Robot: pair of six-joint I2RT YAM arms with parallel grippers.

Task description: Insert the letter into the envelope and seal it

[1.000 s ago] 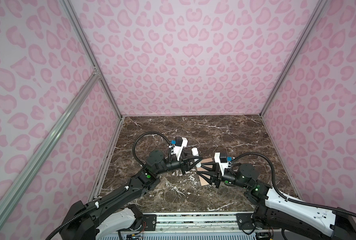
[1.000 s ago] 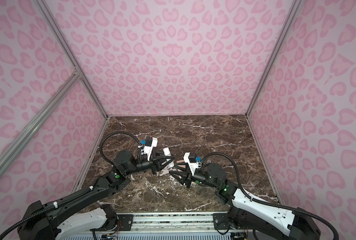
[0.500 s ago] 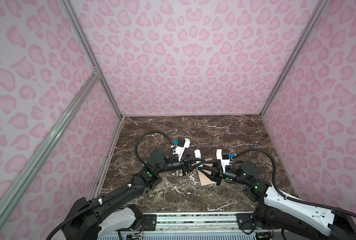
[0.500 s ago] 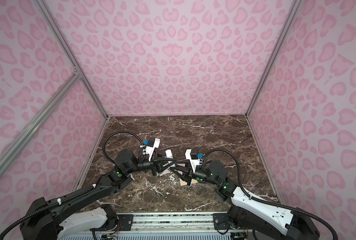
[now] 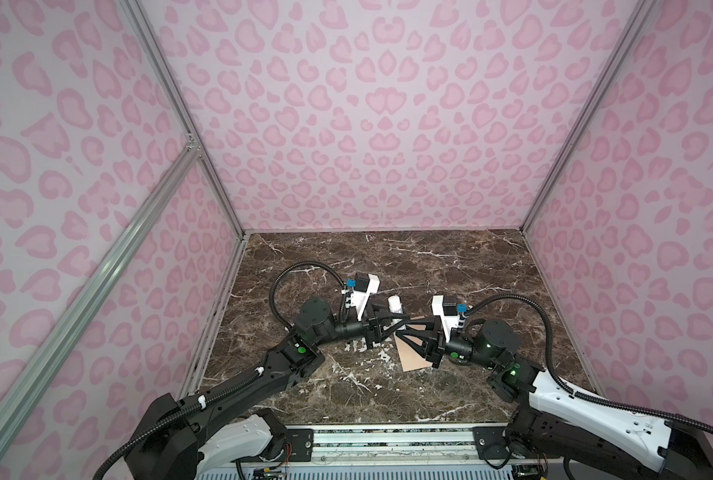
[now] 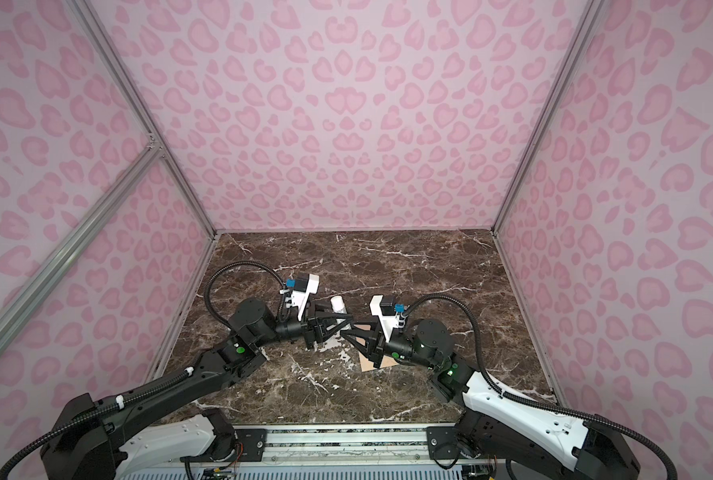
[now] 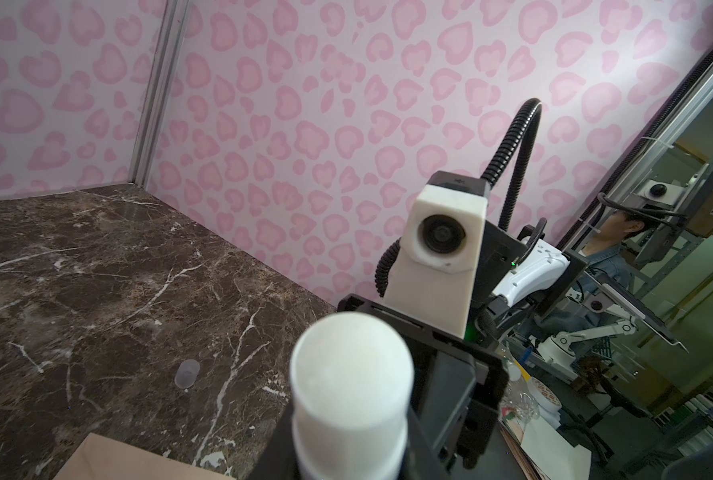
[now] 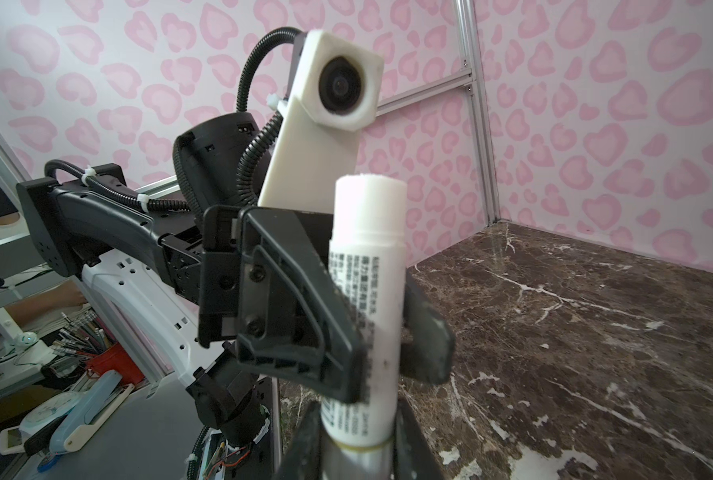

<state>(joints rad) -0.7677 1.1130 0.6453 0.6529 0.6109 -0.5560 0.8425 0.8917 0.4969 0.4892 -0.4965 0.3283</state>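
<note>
The left gripper and right gripper are both clamping the white glue stick near the peach envelope

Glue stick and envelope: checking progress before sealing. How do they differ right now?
The glue stick is a white printed tube; the envelope is flat peach paper. The glue stick is clamped off the table by the left gripper; the envelope lies on the table. Both are near the table's middle.

Envelope partly hidden by right claw
</note>
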